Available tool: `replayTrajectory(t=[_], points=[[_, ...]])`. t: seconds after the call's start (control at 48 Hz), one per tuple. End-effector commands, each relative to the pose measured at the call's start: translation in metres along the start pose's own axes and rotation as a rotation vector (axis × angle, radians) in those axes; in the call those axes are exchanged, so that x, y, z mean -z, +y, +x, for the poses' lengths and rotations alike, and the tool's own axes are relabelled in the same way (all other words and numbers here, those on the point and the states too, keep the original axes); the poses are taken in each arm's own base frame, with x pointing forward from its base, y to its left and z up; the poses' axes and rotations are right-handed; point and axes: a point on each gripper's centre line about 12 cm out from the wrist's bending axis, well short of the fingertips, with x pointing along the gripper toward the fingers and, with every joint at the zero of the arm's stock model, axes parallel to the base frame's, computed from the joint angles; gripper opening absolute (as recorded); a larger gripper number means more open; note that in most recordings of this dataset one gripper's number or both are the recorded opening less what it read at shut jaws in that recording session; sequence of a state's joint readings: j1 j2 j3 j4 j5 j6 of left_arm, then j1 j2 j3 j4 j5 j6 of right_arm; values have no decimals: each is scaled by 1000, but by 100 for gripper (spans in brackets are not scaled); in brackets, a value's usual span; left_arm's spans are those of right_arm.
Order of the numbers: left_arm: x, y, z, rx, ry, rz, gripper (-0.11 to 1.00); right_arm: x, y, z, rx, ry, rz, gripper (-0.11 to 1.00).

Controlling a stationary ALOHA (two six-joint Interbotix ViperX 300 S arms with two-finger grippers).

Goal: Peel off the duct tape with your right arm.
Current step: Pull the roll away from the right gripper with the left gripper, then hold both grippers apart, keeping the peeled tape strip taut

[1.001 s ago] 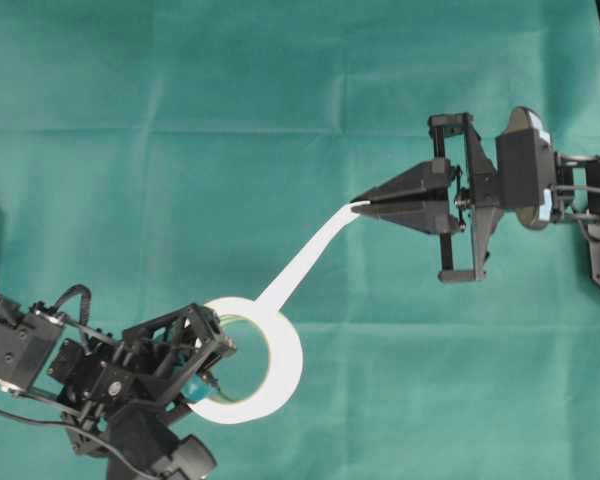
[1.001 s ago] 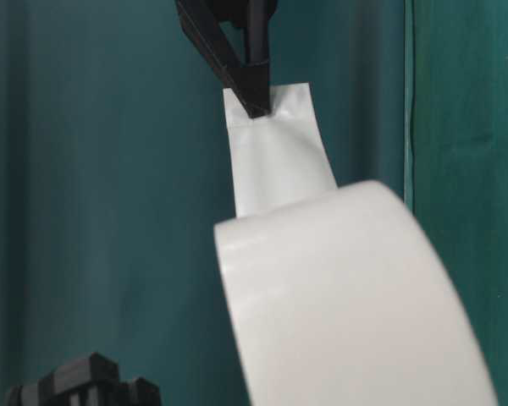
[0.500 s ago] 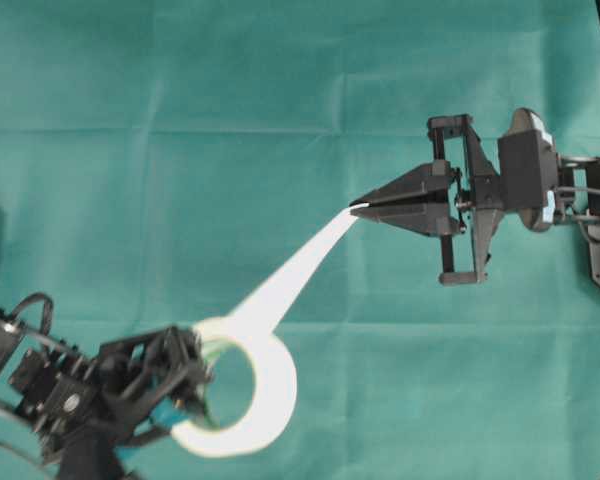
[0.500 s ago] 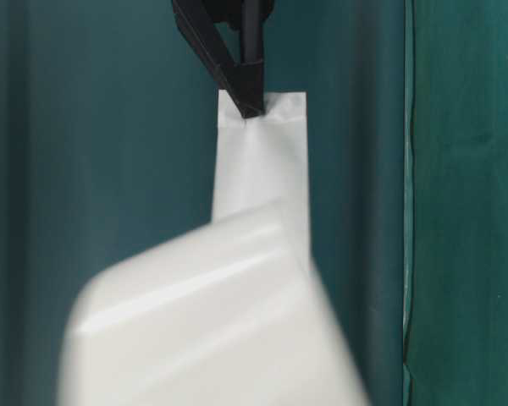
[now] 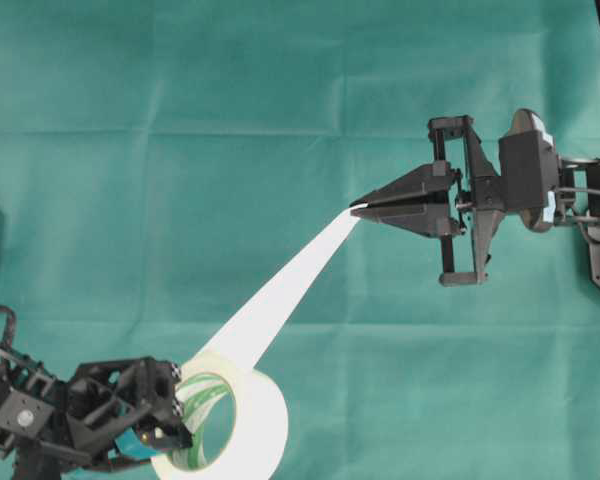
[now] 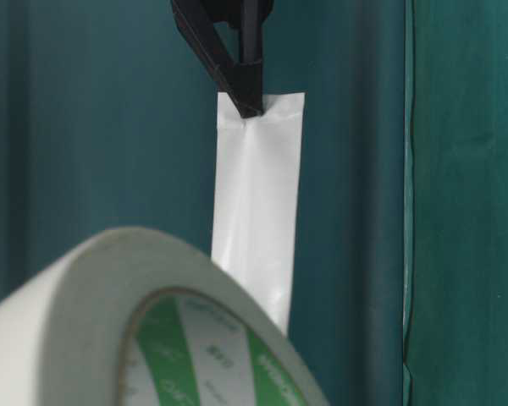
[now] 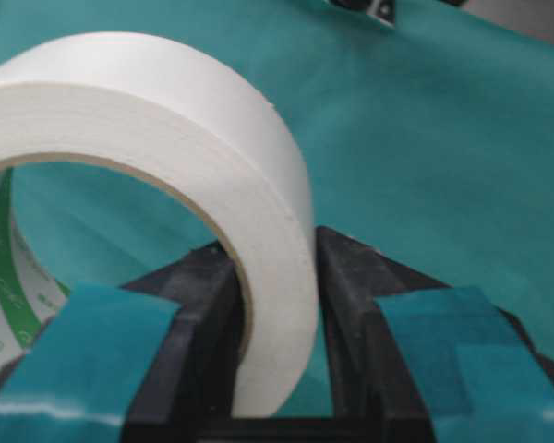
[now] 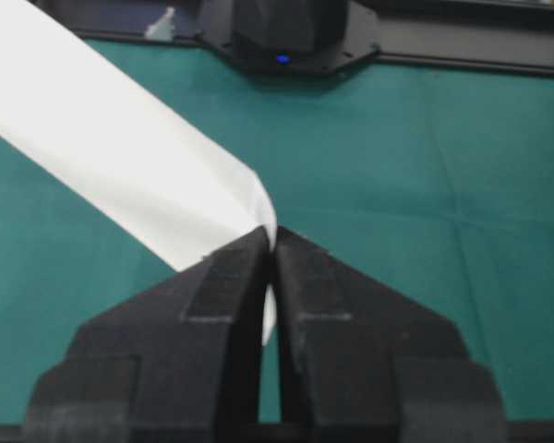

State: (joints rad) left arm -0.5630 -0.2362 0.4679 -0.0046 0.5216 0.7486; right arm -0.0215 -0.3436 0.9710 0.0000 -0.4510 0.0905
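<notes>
Dragged lower-left, tilted: duct tape (image 5: 242, 415) clamped in left gripper (image 5: 165, 420). Strip stretched longer, pinched in right gripper (image 5: 365, 208). Open green cloth (image 5: 180, 150) above.

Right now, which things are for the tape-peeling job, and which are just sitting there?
For the job: the duct tape, its peeled strip, the right gripper pinching the strip's end, the left gripper holding the roll.

Just there: the green cloth, a black stand at the far edge.
</notes>
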Motion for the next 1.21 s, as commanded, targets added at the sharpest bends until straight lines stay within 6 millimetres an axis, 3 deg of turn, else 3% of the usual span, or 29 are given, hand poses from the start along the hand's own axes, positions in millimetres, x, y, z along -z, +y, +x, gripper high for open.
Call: replayTrajectory(t=[0.0,0.771,1.188], points=[[-22,-5,-16,-26,-91,26,21,-7,-6,-1,21,-25,17,-9],[-21,-5,-15,-49,-113,27,21,-6,-6,-1,20,-18,50,-9],[-32,-1,-20,-78,-151,111,21,1,-7,3,24,16,54,-9]])
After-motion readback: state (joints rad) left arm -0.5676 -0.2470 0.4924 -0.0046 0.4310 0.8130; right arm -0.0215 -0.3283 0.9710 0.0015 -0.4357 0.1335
